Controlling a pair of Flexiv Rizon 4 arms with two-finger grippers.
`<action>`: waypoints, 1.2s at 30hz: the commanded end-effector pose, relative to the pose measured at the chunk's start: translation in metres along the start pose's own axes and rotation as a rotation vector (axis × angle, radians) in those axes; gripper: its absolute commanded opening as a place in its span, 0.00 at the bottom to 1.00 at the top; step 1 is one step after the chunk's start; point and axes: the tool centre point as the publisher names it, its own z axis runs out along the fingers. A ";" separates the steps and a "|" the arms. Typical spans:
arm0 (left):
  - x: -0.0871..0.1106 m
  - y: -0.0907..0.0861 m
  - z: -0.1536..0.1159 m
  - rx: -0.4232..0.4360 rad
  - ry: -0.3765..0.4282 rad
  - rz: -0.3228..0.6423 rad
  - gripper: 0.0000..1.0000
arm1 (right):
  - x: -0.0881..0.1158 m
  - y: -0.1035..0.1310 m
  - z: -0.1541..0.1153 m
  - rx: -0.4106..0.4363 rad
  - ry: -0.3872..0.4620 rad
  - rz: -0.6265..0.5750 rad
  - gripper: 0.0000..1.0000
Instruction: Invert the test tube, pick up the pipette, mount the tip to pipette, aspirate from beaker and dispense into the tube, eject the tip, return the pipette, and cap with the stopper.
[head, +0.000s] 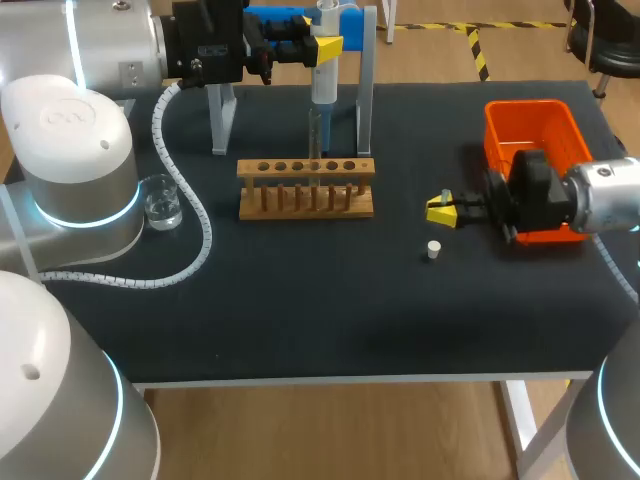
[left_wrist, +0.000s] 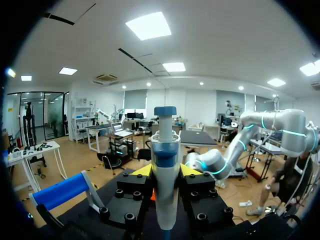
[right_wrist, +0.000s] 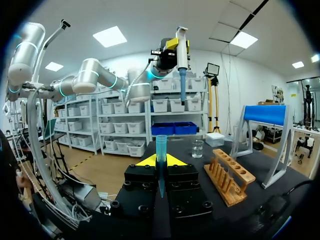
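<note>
- Over the back of the bench (head: 300, 320) in the head view, my left gripper (head: 325, 47) holds the pipette (head: 324, 75) upright, jaws clenched on its body, just in front of the blue pipette stand (head: 366, 90). Its lower end hangs above the wooden tube rack (head: 305, 187).
- A slim clear test tube (head: 313, 172) seems to stand in a middle hole of the rack, though I cannot make it out well.
- The glass beaker (head: 162, 203) sits near the rack on its left. The white stopper (head: 433, 250) lies alone on the bench just in front of my right gripper (head: 441, 210), which hovers beside the orange bin (head: 535, 135).
- From the left wrist view, the pipette (left_wrist: 165, 175) rises between the yellow fingertips (left_wrist: 141, 171), gripped from both sides. The stand's blue bar (left_wrist: 62, 190) is off to one side.
- From the right wrist view, the jaws are grasping a blue pipette tip (right_wrist: 161, 149), upright between the fingertips (right_wrist: 146, 161). Ahead stand the rack (right_wrist: 231, 177), the beaker (right_wrist: 198, 148) and the stand (right_wrist: 265, 115), with the pipette (right_wrist: 181, 55) held high above them.
</note>
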 end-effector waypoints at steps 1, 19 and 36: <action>0.000 -0.001 -0.001 -0.001 0.001 -0.001 0.00 | -0.011 0.003 0.021 0.017 0.011 0.001 0.00; 0.000 -0.001 -0.001 -0.001 0.001 -0.001 0.00 | -0.043 0.016 0.084 -0.001 0.032 -0.036 0.00; 0.000 -0.001 -0.001 -0.001 0.001 -0.001 0.00 | -0.057 0.015 0.116 -0.012 0.046 -0.042 0.00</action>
